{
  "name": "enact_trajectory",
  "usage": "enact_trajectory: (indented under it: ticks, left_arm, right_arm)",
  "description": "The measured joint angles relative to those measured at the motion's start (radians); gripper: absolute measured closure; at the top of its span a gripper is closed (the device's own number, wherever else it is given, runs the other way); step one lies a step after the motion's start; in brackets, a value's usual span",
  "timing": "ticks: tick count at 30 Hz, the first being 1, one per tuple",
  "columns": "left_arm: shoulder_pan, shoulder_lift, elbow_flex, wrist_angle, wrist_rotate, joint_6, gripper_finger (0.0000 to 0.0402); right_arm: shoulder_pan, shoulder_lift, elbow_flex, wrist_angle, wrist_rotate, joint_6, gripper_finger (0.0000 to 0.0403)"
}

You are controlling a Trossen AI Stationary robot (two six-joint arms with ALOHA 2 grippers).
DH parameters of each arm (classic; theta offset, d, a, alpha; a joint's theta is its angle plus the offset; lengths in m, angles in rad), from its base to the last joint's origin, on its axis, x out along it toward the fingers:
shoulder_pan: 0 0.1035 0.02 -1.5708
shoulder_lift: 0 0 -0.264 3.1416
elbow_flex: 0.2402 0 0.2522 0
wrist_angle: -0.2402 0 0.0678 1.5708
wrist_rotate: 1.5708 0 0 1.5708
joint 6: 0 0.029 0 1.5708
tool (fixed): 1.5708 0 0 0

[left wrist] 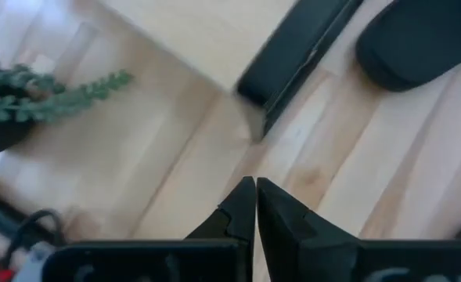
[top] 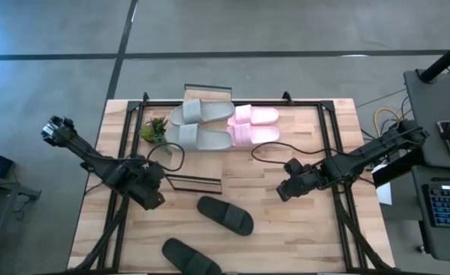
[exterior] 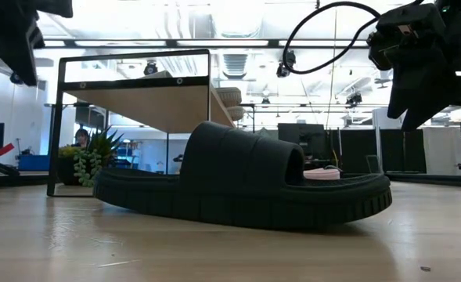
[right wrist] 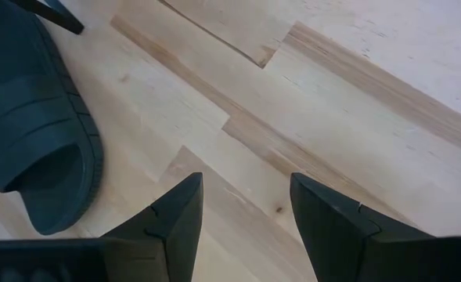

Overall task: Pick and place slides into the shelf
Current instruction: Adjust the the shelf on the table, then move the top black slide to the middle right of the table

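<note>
- While grey pair (top: 198, 124) sits on the shelf and pink pair (top: 253, 125) on the table beside it, high view shows both black slides (top: 225, 215) loose on the table: about one-third done.
- Low view: one black slide lies flat in front of the shelf.
- Left wrist view: left gripper (left wrist: 256, 205) pinched closed, empty, raised.
- Right wrist view: right gripper (right wrist: 246, 205) part open, empty, beside a black slide (right wrist: 34, 133).
</note>
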Motion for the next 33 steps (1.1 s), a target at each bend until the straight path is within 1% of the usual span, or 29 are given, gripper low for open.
enact_trajectory:
  ticks: [4, 9, 13, 18, 21, 24, 30, 33]
  left_arm:
    - [0.016, 0.000, -0.048, 0.103, -0.046, 0.000, 0.0402]
    - [0.052, 0.000, -0.085, 0.173, -0.084, 0.016, 0.0402]
    - [0.089, -0.001, -0.101, 0.287, -0.090, 0.110, 0.0402]
    - [0.132, 0.001, -0.107, 0.328, -0.073, 0.153, 0.0402]
    - [0.138, 0.001, -0.108, 0.378, -0.053, 0.223, 0.0402]
    - [0.138, 0.006, -0.102, 0.382, -0.036, 0.235, 0.0402]
    - [0.135, 0.006, -0.102, 0.326, 0.081, 0.208, 0.0401]
    - [0.129, 0.000, -0.081, 0.271, 0.087, 0.209, 0.0401]
  right_arm:
    - [0.000, 0.000, -0.002, -0.002, 0.002, 0.000, 0.0218]
    - [0.000, 0.000, -0.003, -0.020, 0.002, 0.000, 0.0218]
    - [0.000, 0.000, -0.003, -0.019, 0.003, 0.004, 0.0218]
    - [0.000, 0.000, -0.003, -0.019, 0.003, 0.007, 0.0218]
    - [0.000, 0.000, -0.003, -0.019, 0.003, 0.009, 0.0218]
    - [0.000, 0.000, -0.004, -0.019, 0.003, 0.019, 0.0218]
    - [0.003, 0.000, -0.005, -0.020, -0.026, 0.027, 0.0218]
    - [0.003, 0.000, -0.005, -0.020, -0.036, 0.027, 0.0218]
